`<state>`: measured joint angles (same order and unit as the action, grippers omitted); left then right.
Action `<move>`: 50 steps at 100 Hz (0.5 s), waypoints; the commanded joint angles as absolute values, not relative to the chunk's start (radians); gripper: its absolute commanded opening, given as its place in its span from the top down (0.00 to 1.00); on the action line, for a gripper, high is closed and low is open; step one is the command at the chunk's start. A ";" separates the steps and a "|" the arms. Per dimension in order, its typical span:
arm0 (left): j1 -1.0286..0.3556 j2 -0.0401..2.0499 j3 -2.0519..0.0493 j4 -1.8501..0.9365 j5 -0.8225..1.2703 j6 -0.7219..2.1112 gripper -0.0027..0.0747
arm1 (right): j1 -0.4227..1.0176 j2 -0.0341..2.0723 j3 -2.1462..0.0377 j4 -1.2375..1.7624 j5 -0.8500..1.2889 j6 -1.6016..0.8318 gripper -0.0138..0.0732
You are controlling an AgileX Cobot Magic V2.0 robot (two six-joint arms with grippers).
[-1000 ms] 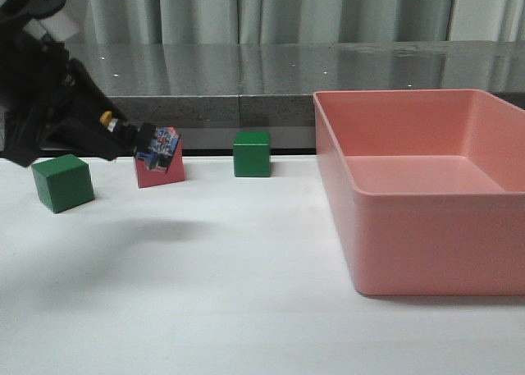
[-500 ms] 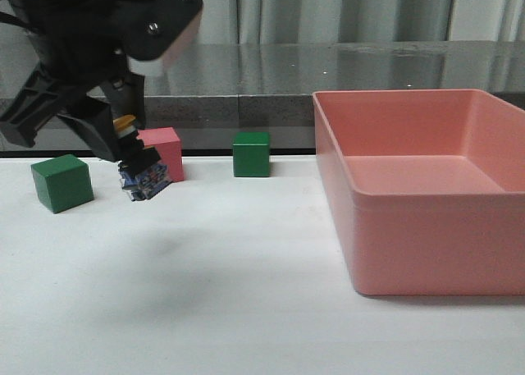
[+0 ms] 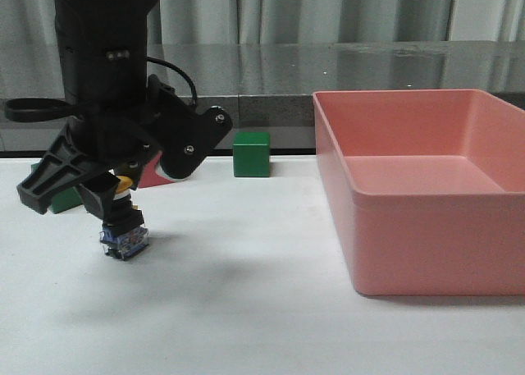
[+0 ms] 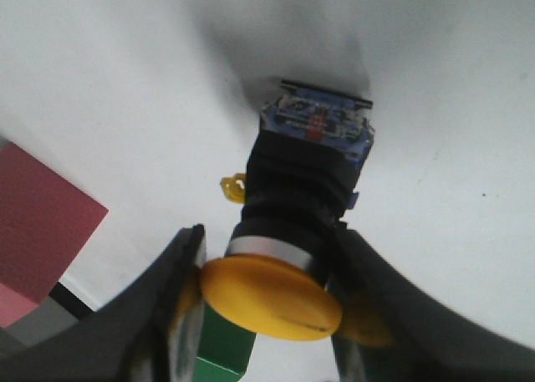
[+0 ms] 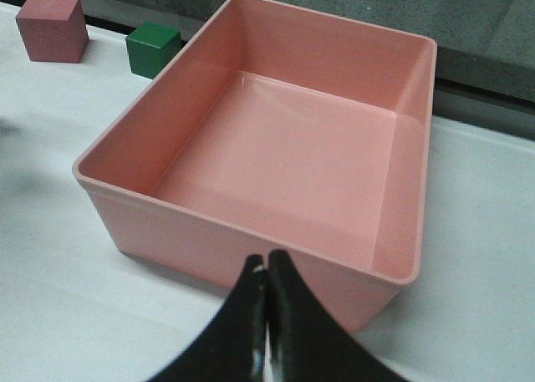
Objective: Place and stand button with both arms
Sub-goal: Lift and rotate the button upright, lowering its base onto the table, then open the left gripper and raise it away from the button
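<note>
L black angular gripper (image 3: 115, 201) is clamped on the small push-button switch w/ yellow-orange mushroom cap, black cylindrical body and blue-and-clear base block (image 3: 123, 227): fingers (image 4: 171, 315) grip just below the cap, button roughly upright, cap up, base at or just above the white table (image 3: 246, 309), left of the large pink plastic bin (image 3: 426, 227). R black gripper (image 5: 266, 315) sits in front of the bin's near wall, jaws closed together, holding nothing. Green cube (image 3: 251, 153) and pink cube (image 5: 53, 28) stand behind, near the table's rear edge.
</note>
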<state>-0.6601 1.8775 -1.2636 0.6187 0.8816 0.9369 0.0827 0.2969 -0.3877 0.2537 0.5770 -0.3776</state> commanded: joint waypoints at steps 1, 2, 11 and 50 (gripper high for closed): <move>-0.668 1.839 -1.290 0.647 0.869 0.899 0.98 | 0.076 0.306 -0.415 0.270 0.501 -0.378 0.93; -0.668 1.839 -1.290 0.647 0.869 0.899 0.97 | 0.076 0.306 -0.415 0.270 0.501 -0.378 0.93; -0.669 1.839 -1.290 0.647 0.877 0.899 0.85 | 0.076 0.306 -0.415 0.270 0.501 -0.378 0.93; -0.689 1.803 -1.294 0.647 0.898 0.873 0.19 | 0.076 0.306 -0.415 0.270 0.500 -0.378 0.93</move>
